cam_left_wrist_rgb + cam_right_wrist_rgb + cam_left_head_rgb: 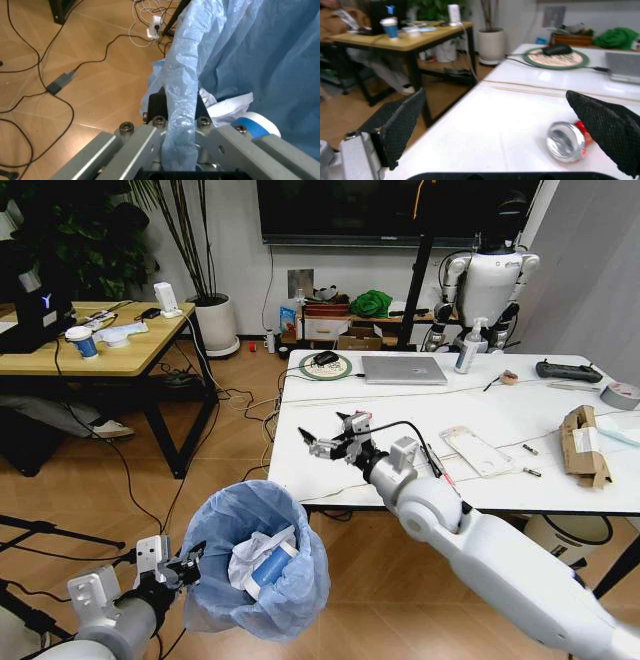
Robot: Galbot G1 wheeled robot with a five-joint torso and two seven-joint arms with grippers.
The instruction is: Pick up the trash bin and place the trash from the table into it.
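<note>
The trash bin [255, 575], lined with a crinkled blue bag, hangs off the floor at the lower left. My left gripper [186, 564] is shut on its rim; the left wrist view shows the gripper [176, 110] pinching the blue bag's rim [182, 75]. Crumpled white paper [243, 560] and a white-blue cup [272, 566] lie inside. My right gripper [322, 430] stands open low over the table [420, 415] near its left edge. A crushed red-white can [566, 141] lies on the table between its fingers, close to one finger [610, 131]. A flat white packet [478, 450] and a torn cardboard box [580, 442] lie further right.
A silver laptop [403, 369], a mouse on a green pad [325, 364], a sanitizer bottle [468, 348], a controller [568, 370] and a tape roll [620, 395] occupy the table's far side. A wooden desk [110, 345] stands left. Cables [235, 405] trail over the floor.
</note>
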